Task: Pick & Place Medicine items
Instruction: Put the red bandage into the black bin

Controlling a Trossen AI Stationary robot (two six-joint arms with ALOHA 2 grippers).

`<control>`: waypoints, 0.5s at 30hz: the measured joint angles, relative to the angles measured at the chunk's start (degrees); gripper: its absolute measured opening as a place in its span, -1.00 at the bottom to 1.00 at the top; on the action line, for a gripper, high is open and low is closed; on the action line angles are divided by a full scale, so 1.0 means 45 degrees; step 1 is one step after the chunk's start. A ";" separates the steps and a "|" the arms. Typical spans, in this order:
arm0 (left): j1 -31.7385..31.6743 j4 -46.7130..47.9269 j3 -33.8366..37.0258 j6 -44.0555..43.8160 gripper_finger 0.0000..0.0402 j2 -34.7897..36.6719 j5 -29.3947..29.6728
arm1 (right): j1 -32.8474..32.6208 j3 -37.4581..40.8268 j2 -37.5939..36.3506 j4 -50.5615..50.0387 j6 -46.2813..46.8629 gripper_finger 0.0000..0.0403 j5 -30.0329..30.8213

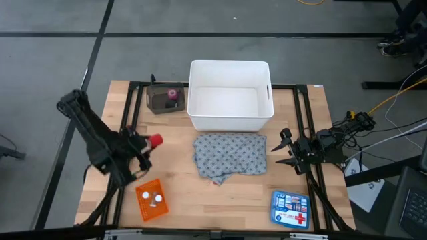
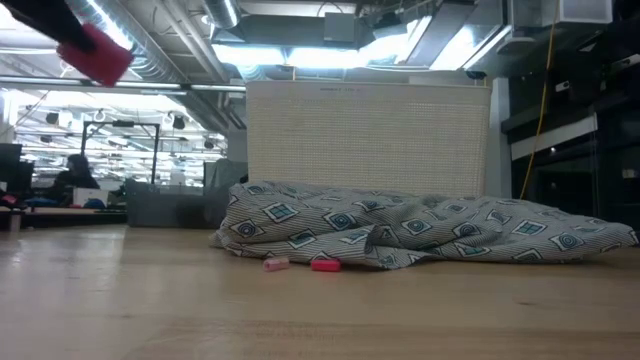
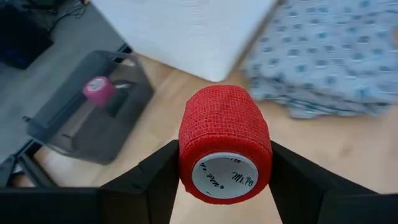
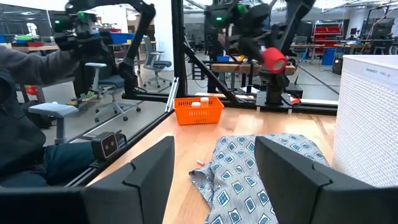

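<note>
My left gripper is shut on a red roll of wrap above the table's left half, high in the low view. A pink roll sits in a dark tray. The grey patterned cloth lies crumpled on the table in front of the white bin. A small pink piece and a red piece lie on the table beside the cloth's edge. Small white round items lie in an orange basket. My right gripper waits open, right of the cloth. A black roll shows beside the pink roll in the tray. My left gripper pinches the red roll by its curved sides, one finger on each side. The roll's axis runs along the fingers, and its white end faces back toward the wrist. The roll is lifted clear of the table.
A blue first-aid pouch lies at the near right corner. The white bin stands at the far middle, with the dark tray to its left. A black frame runs along the table's edges. A person sits beyond the table's near edge. Bare wood lies between basket and cloth.
</note>
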State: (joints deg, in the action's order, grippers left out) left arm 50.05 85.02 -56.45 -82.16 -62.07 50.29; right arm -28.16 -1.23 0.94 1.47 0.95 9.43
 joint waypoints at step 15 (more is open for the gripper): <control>-0.4223 -0.0205 0.1531 0.3043 0.06 0.4232 0.1591 | 0.0000 0.0000 0.0002 0.0001 0.0000 0.11 0.0044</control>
State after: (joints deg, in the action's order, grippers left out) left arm 31.05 84.10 -49.56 -68.47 -43.03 57.45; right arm -28.16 -1.23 0.95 1.48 0.95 9.63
